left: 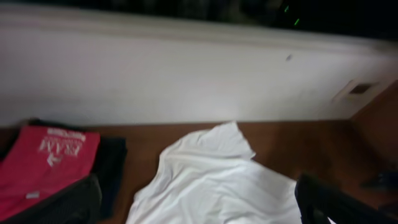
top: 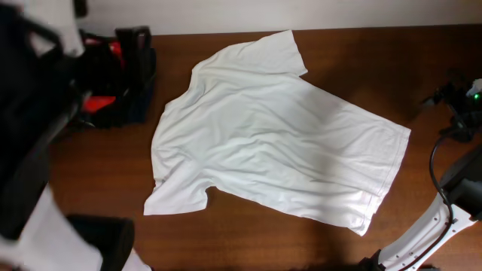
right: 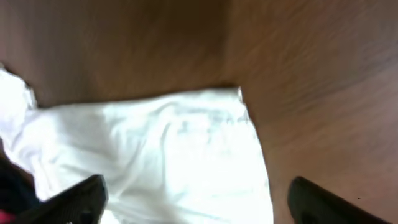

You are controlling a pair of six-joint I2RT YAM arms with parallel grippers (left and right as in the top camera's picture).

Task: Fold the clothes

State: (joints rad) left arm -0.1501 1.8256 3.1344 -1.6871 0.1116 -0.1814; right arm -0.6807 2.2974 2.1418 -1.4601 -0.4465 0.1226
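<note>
The white short-sleeved T-shirt (top: 279,128) lies spread flat on the brown wooden table (top: 90,181), plain side up, with its graphic and lettering hidden. One sleeve points to the back, the other to the front left, and the hem is at the right. It also shows in the left wrist view (left: 211,186) and the right wrist view (right: 161,155). My left gripper (left: 196,208) is open and empty, raised high above the table. My right gripper (right: 202,205) is open and empty above the shirt, near a hem corner (right: 239,93).
A red shirt with white lettering (left: 43,165) lies on dark folded garments (left: 112,168) at the table's back left (top: 132,75). A white wall (left: 186,74) runs along the far edge. The right arm's white links (top: 437,226) and cable are at the front right.
</note>
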